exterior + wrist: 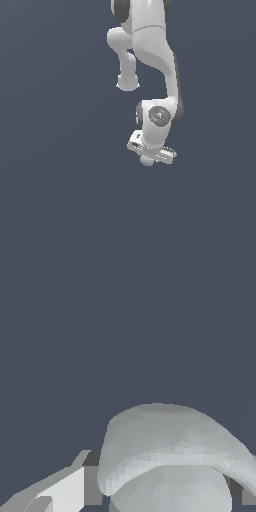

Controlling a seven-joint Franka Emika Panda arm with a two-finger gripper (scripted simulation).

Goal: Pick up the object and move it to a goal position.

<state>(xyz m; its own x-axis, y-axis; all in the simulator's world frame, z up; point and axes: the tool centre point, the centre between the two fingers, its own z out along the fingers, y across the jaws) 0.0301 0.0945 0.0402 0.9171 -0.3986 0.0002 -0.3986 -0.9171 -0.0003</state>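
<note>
The object point(146, 160) is a small pale grey-white rounded lump that pokes out just under the white hand of the arm in the exterior view. In the wrist view the object point(165, 441) fills the lower half of the picture, a domed lump with a wider ring. My gripper point(151, 154) is shut on it, with a finger point(65, 488) pressed to one side of the lump and the edge of the other finger point(246, 497) at the opposite side. The gripper point(165, 488) hides the upper part of the lump.
A plain dark grey-blue surface point(55, 175) spreads all around the arm. The white arm links point(150, 45) rise toward the top of the exterior view. No other objects or goal marker show.
</note>
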